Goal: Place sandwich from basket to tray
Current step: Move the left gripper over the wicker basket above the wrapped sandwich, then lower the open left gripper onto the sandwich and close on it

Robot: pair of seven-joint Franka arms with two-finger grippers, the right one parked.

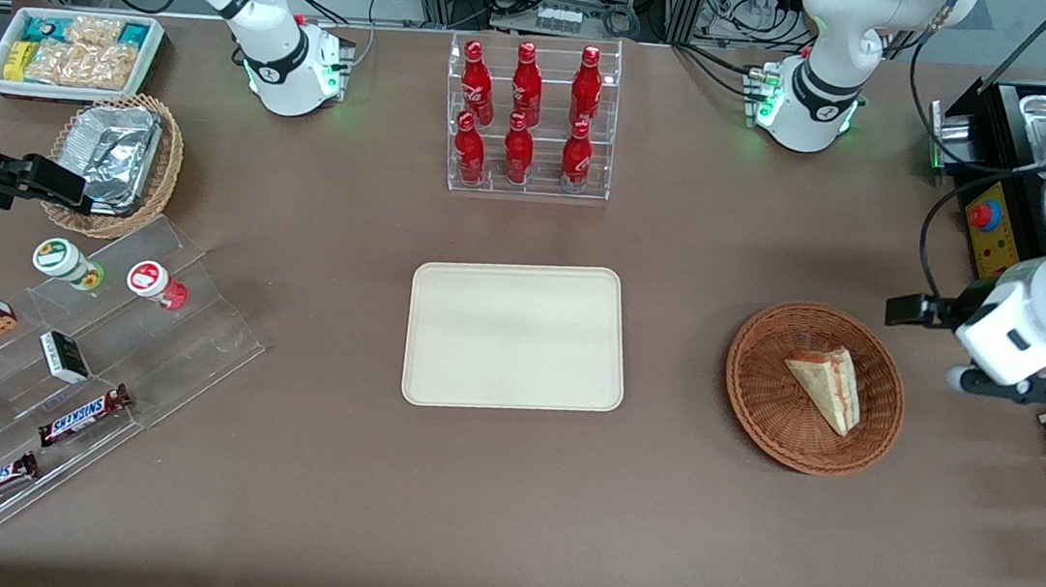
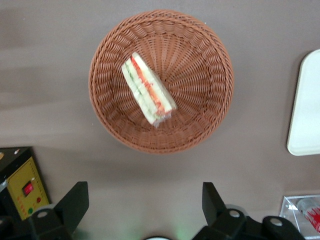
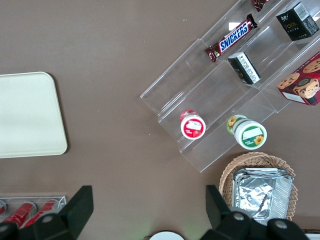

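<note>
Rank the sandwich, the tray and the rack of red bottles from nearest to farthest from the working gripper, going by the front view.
The gripper is open, hanging above the table near the basket.
1. Sandwich, in the basket, nearest.
2. Tray, mid-table.
3. Bottle rack, farther from the front camera than the tray.

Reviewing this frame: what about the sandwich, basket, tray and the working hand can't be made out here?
- Sandwich: its underside is hidden against the basket in both views.
- Tray: cut off by the left wrist view's edge; whole only in the front view.
- Hand: open over bare table beside the basket; in the front view its black fingers show.
- Basket's base: partly covered by the sandwich.
</note>
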